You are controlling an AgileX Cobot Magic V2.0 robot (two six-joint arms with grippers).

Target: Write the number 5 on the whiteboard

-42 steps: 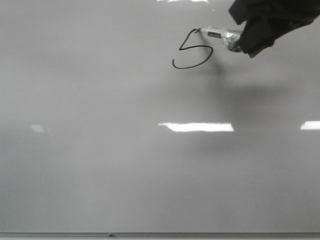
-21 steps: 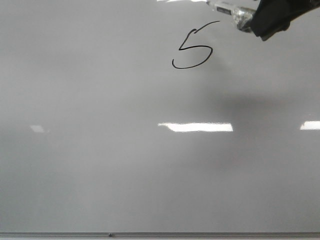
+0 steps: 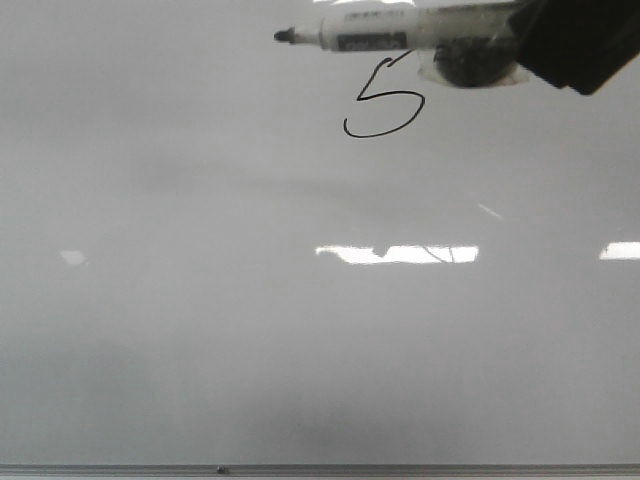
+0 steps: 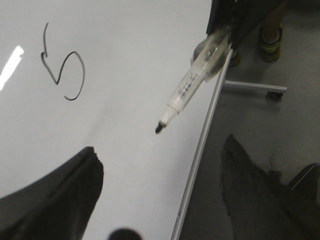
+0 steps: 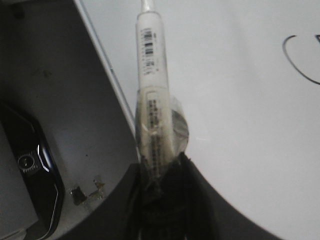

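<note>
The number 5 [image 3: 385, 105] is drawn in thin black line at the upper middle of the whiteboard [image 3: 300, 330]. It also shows in the left wrist view [image 4: 65, 70], and part of it in the right wrist view [image 5: 300, 62]. My right gripper [image 3: 575, 45] is shut on a white marker [image 3: 370, 40]. The marker is off the board and lies level, its black tip pointing left above the 5. The grip shows in the right wrist view [image 5: 160, 175]. My left gripper [image 4: 160, 195] is open and empty over the board's edge, and it is out of the front view.
The whiteboard's grey frame strip runs along the front [image 3: 320, 468] and past my left fingers [image 4: 200, 150]. Beyond that edge lie the floor, a wheeled stand leg [image 4: 255, 87] and a person's shoes [image 4: 270, 37]. A black device [image 5: 30, 175] lies beside the board.
The 5 got its slanted top stroke. My right gripper then lifted the marker off the board and swung it level, tip now pointing left and nearer the camera.
</note>
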